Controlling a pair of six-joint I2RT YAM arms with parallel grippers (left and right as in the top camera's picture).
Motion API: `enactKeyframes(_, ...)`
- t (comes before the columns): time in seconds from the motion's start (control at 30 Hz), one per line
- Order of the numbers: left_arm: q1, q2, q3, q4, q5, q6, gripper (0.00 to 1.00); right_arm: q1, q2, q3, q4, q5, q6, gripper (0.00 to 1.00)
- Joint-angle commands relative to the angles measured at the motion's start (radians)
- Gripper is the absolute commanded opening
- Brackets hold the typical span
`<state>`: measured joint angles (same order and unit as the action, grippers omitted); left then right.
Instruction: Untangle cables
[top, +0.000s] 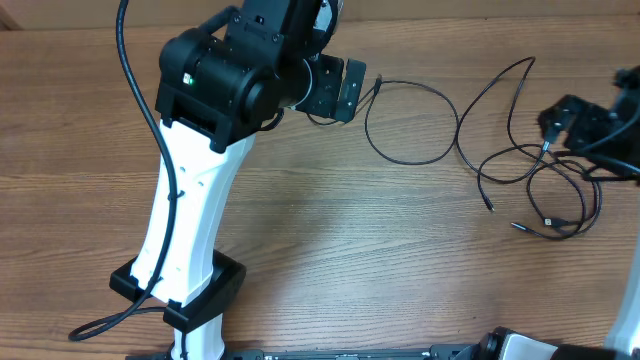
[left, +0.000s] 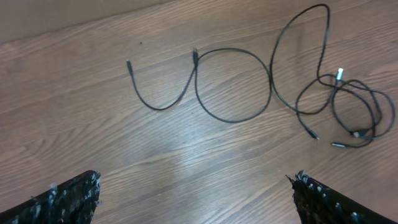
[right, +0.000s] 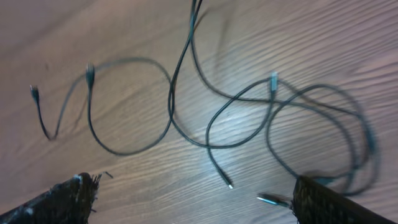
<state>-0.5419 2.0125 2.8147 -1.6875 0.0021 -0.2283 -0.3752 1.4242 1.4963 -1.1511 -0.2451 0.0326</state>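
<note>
Black cables (top: 458, 128) lie on the right half of the table (top: 330, 240) — one loop (left: 233, 120) and a short strand (left: 158, 107) laid out, the rest crossed in a tangle (left: 354, 115), so untangling looks partly done — left gripper (left: 196, 180) and right gripper (right: 193, 182) both wide open, empty.

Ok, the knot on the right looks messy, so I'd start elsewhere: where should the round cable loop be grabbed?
I'd take the loop at its lower arc in the left wrist view, coming straight down with the jaws across the cord. It lies flat on the table, and that stretch crosses nothing, away from the tangle.
</note>
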Motion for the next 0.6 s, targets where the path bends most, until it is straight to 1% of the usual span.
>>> enactKeyframes(0.0,-0.015,-0.005,0.001,-0.002,-0.07,0.018,1.0,0.044,0.074,-0.093,0.101,-0.018,0.019,1.0)
enactKeyframes(0.17,-0.015,-0.005,0.001,-0.002,-0.092,0.019,1.0,0.092,0.23,-0.103,0.242,0.046,0.011,1.0)
enactKeyframes(0.23,-0.015,-0.004,0.001,-0.002,-0.092,0.019,0.99,0.116,0.322,-0.103,0.33,0.046,-0.042,1.0)
enactKeyframes(0.47,-0.015,-0.004,0.001,-0.002,-0.099,0.018,1.0,0.133,0.472,-0.103,0.478,0.141,-0.053,1.0)
enactKeyframes(0.5,-0.015,-0.004,0.001,-0.002,-0.099,0.019,1.0,0.133,0.486,-0.103,0.496,0.144,-0.053,0.99)
enactKeyframes(0.53,-0.015,-0.004,0.001,-0.002,-0.099,0.019,1.0,0.133,0.497,-0.103,0.51,0.143,-0.053,0.93)
enactKeyframes(0.57,-0.015,-0.004,0.001,-0.002,-0.1,0.019,1.0,0.133,0.509,-0.103,0.526,0.143,-0.052,0.86)
